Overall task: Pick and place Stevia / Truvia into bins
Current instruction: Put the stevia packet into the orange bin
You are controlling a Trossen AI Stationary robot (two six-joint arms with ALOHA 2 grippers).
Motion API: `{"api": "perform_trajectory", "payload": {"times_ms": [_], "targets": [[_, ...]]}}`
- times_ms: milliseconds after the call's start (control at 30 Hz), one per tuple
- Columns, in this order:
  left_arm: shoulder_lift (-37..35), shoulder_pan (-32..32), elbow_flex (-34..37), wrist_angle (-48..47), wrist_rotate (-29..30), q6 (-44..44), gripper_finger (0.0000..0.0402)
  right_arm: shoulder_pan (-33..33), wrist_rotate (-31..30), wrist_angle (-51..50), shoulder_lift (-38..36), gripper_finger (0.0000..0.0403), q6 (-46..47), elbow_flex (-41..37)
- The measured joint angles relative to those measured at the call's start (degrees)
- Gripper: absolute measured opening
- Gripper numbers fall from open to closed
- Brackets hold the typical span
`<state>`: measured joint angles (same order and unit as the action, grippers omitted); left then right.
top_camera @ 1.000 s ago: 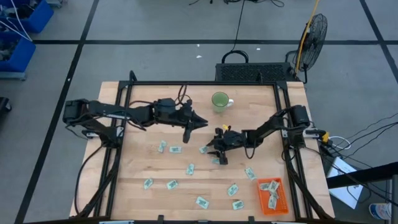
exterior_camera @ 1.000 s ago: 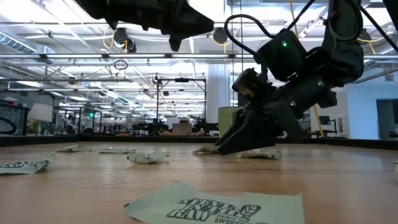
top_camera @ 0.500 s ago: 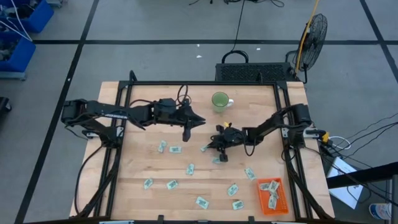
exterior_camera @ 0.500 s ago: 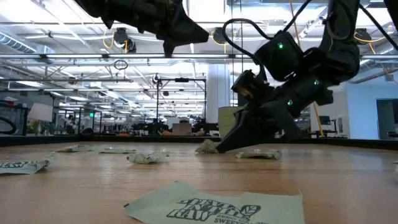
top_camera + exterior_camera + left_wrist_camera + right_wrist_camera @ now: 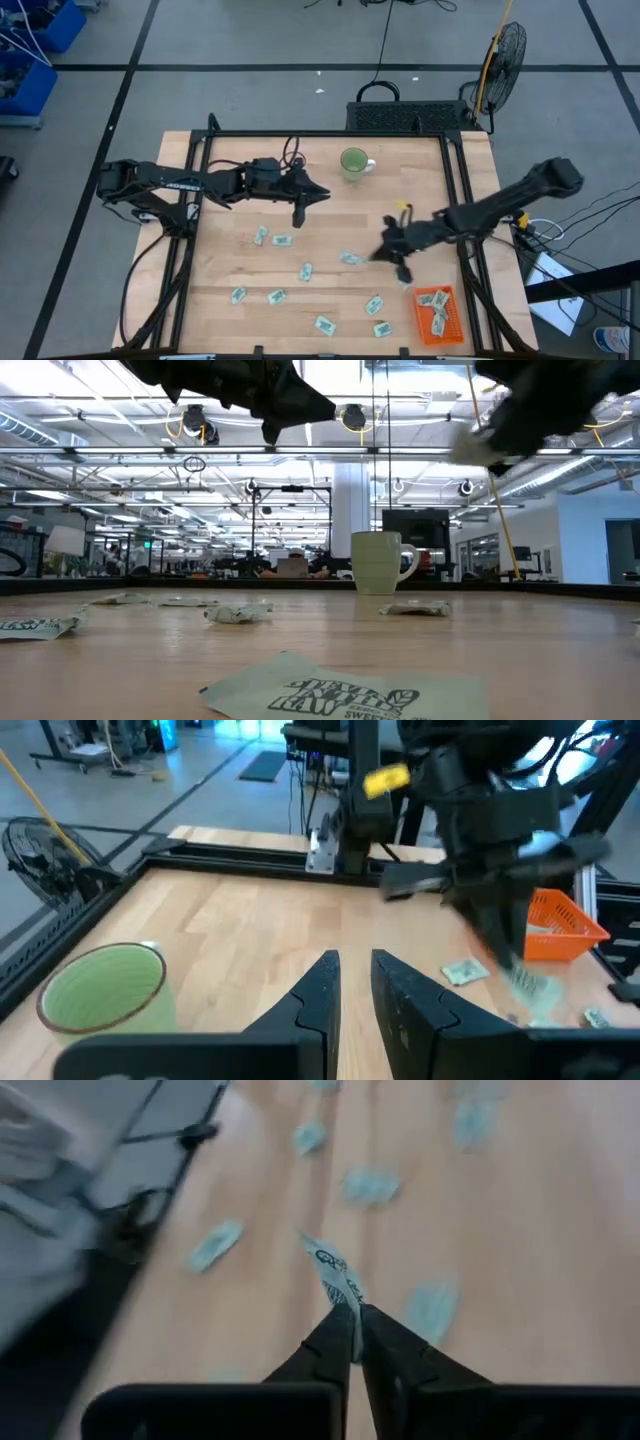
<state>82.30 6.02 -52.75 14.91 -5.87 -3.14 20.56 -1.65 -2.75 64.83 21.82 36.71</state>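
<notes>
The right gripper [image 5: 352, 1312] is pressed together on one Stevia sachet [image 5: 335, 1277], a small pale green and white paper packet with dark print, pinched by one end so the rest sticks out past the fingertips. In the high view this gripper [image 5: 392, 254] sits at about four o'clock from the table's middle, above the wood and just up and left of the orange bin [image 5: 437, 313], which lies by the table's five o'clock corner and already has a few sachets inside.

The other sachets are scattered flat across the near half of the table [image 5: 230, 275]: a pair at about nine o'clock of the middle [image 5: 271, 238], one near the centre [image 5: 350, 258], and a loose row from seven to five o'clock along the near edge [image 5: 324, 324]. In the low view one printed sachet [image 5: 345, 691] lies closest to the camera, slightly curled at its edges.

The left gripper [image 5: 303, 208] hangs over the far middle of the table, at about eleven o'clock; its fingers [image 5: 316, 992] stand a narrow gap apart and hold nothing. The green mug [image 5: 353, 162] stands upright at twelve o'clock near the far edge.

A loose sachet lies between the right gripper and the bin, and the far-right quarter of the table is uncluttered. Black frame rails [image 5: 462, 200] run along both side edges.
</notes>
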Motion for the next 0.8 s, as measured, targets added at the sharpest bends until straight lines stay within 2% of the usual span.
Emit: {"api": "perform_trajectory", "payload": {"times_ms": [100, 233, 367, 533, 800], "targets": [[-0.57, 0.0, 0.04, -1.14, 0.0, -0.12, 0.0067, 5.09, 3.8, -10.56, -4.89, 0.0017, 16.66, -0.02], [-0.8, -0.02, -0.03, -1.11, -0.01, -0.13, 0.0067, 12.92, 8.77, -21.85, -5.79, 0.0012, 42.2, -0.07], [-0.72, -0.09, 0.02, -1.82, 0.0, -0.13, 0.0067, 19.32, 13.5, -21.12, -3.24, 0.0005, 60.53, -0.09], [-0.72, -0.09, 0.02, -1.66, 0.0, -0.13, 0.0067, 25.36, 15.78, -14.86, -0.62, 0.0005, 69.8, -0.09], [-0.72, -0.09, 0.02, -1.5, 0.0, -0.11, 0.0067, 30.81, 18.21, -19.18, 1.8, 0.0007, 81.24, -0.09]]}}
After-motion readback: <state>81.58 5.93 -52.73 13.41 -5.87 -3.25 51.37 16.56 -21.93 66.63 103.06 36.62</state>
